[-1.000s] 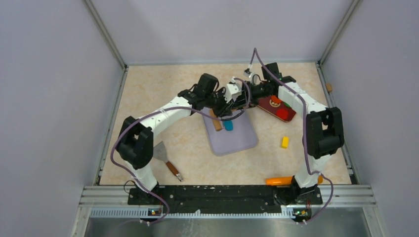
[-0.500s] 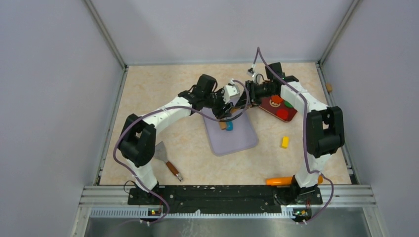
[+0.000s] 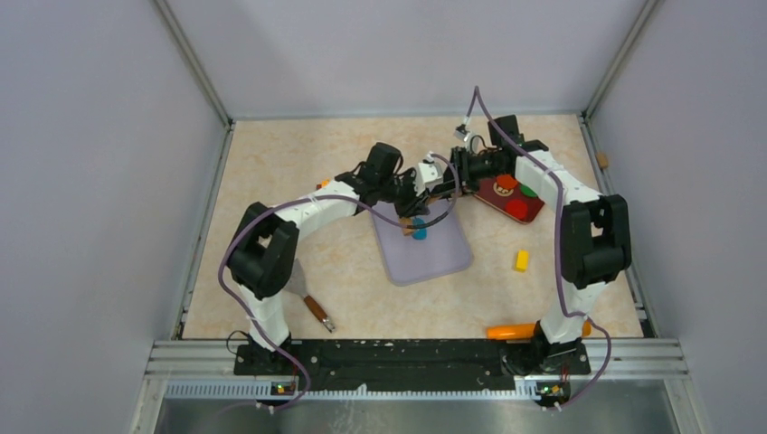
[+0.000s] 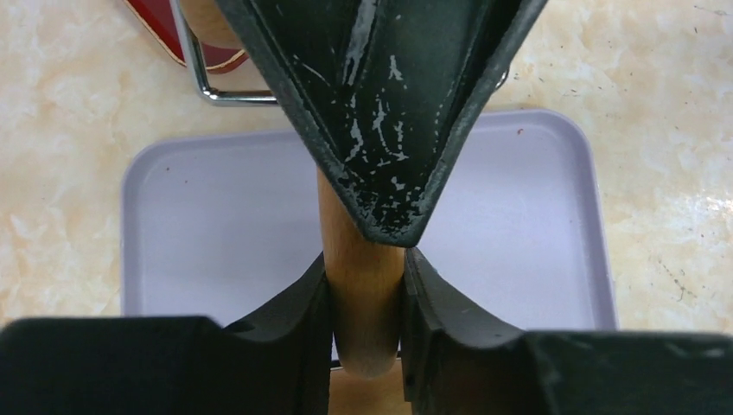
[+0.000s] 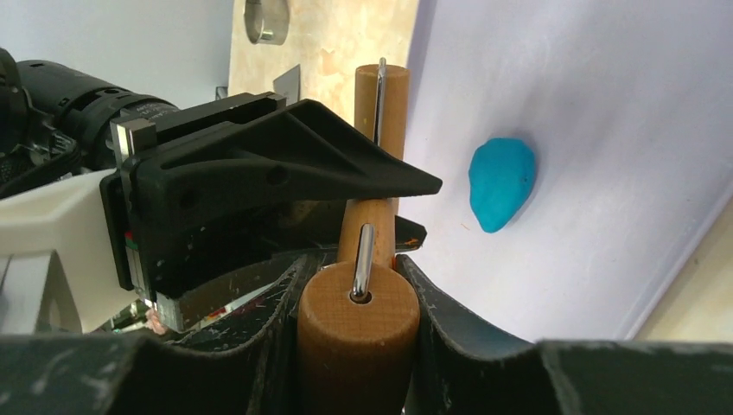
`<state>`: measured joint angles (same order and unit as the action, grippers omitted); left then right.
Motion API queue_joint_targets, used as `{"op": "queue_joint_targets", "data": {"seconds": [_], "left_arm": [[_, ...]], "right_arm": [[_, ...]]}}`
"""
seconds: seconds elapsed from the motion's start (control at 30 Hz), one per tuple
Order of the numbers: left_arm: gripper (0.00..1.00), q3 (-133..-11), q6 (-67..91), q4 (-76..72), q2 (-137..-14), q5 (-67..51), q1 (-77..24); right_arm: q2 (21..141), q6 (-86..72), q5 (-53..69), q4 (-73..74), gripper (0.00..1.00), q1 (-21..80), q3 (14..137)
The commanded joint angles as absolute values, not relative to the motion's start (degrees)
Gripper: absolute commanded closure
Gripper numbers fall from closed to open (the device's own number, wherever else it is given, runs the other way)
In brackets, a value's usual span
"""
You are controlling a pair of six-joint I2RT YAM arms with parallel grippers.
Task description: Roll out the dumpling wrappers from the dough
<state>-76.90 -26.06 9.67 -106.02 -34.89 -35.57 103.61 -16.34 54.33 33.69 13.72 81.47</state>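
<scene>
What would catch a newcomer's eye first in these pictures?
Both arms meet over the lilac mat at the middle of the table. The left gripper and the right gripper are each clamped on the same wooden roller. On the mat beside the roller, clear of it, lies a small bright blue lump of dough.
</scene>
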Motion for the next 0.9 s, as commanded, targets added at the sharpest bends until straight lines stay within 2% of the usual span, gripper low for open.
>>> {"op": "queue_joint_targets", "data": {"seconds": [0.0, 0.1, 0.2, 0.43, 0.87], "left_arm": [[0.77, -78.6, -27.8, 5.6, -107.5, -36.0, -36.5], [0.93, -78.4, -27.4, 4.6, -108.6, -33.6, -36.6], [1.0, -77.1, -23.5, 1.0, -109.5, -32.3, -36.5], [1.0, -75.9, -14.5, -6.9, -112.4, -32.7, -36.6], [1.0, -73.6, -7.0, -10.5, -115.4, -31.2, -36.6]], "right_arm": [[101.2, -15.6, 55.5, 33.4, 1.0, 13.5, 81.7], [101.7, -11.2, 49.6, 37.7, 1.0, 13.1, 83.2], [101.7, -9.6, 45.6, 39.7, 1.0, 12.3, 83.9], [102.1, -7.3, 40.5, 42.3, 1.0, 11.2, 84.4], [105.0, -6.5, 33.2, 42.0, 1.0, 11.4, 82.5]]}}
